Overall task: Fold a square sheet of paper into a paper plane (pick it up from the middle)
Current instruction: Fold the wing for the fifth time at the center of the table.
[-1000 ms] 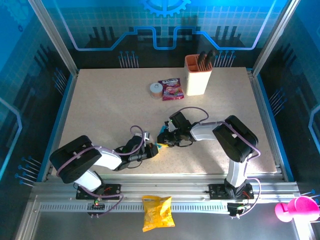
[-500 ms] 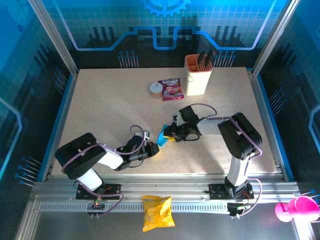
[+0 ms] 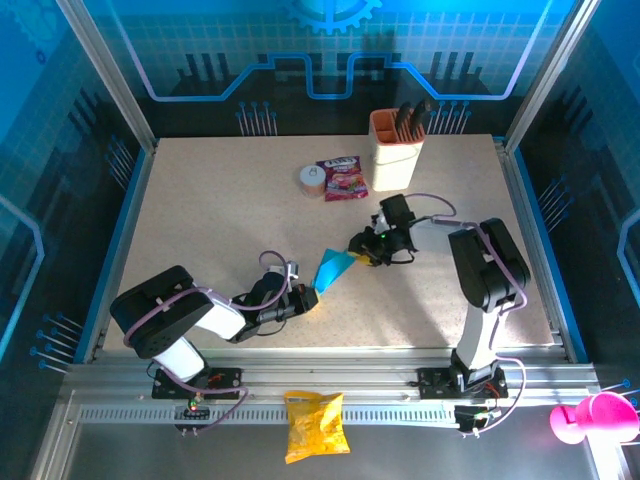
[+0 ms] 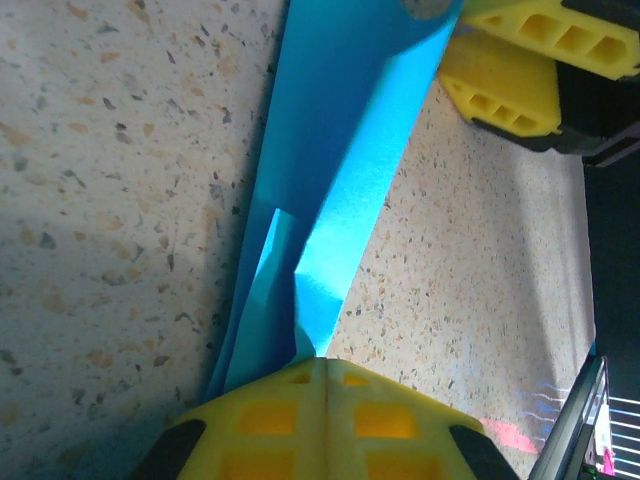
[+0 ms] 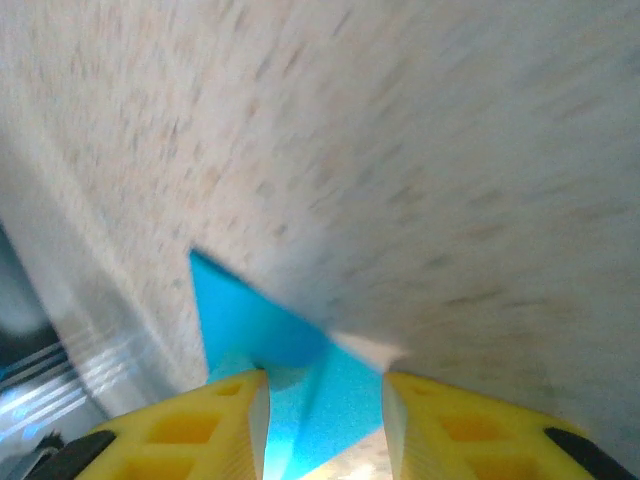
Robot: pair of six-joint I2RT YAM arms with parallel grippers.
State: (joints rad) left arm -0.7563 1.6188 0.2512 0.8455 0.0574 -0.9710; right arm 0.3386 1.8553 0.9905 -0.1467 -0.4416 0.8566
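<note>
Cyan-blue paper sheet (image 3: pixel 333 268), thin, matte and folded down to a slim pointed strip, lies between the two arms near the middle of the speckled beige tabletop (image 3: pixel 220 210), with its near end at the left gripper (image 4: pixel 320 365) and its far end at the right gripper (image 3: pixel 360 248). The left gripper's yellow fingers meet flat on the narrow end and clamp it, which I judge to be an anchor, though the strip lies loose and the centre crease bends near the gripper. In the right wrist view the right gripper's yellow fingers (image 5: pixel 200 430) stand apart with blue paper in the gap; the picture is blurred, so I cannot tell whether they bite the paper or merely straddle it. With the strip held at the left end, the folds can be sharpened, and the dart looks part-made rather than finished
</note>
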